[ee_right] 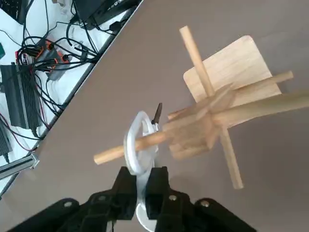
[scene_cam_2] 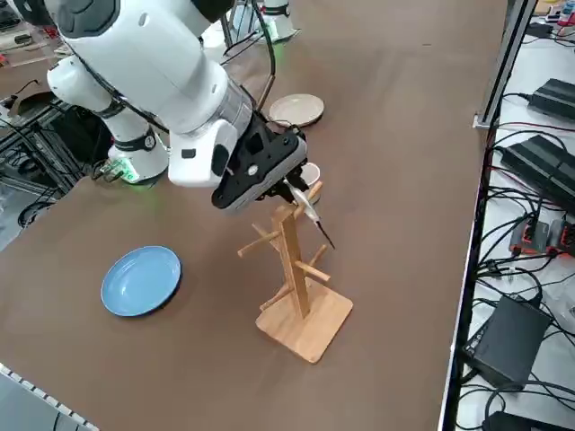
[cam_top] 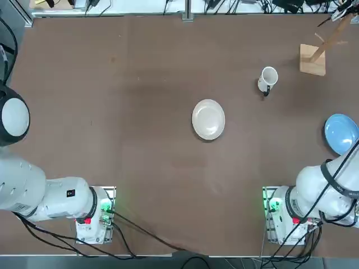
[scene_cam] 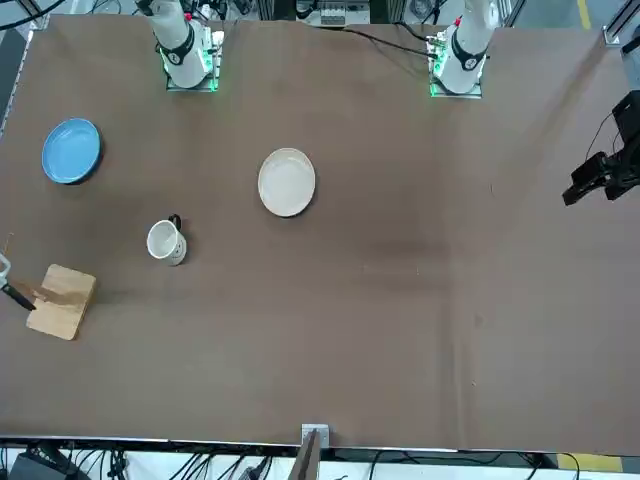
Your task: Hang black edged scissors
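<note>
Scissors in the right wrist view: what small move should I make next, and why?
I'd probably ease the right gripper down slightly before opening it. Beside the wooden stand, its jaws are shut on the scissors, and one handle loop already appears to surround a peg; lowering should let the peg take the weight.

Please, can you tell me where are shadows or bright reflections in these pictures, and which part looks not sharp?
Top view: soft shadow beside the white mug, paler sheen mid-table; front view: shadows at the blue plate and white plate; wrist view: rack's near peg ends look slightly soft.
</note>
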You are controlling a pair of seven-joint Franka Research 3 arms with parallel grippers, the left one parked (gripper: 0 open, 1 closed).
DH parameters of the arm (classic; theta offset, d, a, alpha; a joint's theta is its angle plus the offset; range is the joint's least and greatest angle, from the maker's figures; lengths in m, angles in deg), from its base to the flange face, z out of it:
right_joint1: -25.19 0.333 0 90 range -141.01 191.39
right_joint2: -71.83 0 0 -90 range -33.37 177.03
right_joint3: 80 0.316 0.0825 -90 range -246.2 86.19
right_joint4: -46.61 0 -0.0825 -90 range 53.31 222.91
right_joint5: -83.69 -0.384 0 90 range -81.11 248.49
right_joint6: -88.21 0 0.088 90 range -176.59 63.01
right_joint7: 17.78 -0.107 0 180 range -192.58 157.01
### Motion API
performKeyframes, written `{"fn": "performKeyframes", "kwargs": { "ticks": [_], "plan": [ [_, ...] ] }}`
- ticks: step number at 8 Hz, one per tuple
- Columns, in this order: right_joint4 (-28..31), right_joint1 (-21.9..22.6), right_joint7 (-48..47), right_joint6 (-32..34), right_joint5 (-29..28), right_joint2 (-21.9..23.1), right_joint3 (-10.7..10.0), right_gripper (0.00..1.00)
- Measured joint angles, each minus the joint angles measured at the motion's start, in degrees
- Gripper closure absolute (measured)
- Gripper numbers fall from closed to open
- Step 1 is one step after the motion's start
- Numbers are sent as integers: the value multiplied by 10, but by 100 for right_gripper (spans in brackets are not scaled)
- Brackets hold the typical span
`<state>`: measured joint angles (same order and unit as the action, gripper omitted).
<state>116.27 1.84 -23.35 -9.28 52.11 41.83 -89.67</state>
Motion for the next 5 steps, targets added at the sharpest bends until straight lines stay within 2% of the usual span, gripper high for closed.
{"fn": "performKeyframes", "kwargs": {
  "ticks": [5],
  "plan": [
    [1, -1, 9, 3, 0, -8, -11, 87]
  ]
}}
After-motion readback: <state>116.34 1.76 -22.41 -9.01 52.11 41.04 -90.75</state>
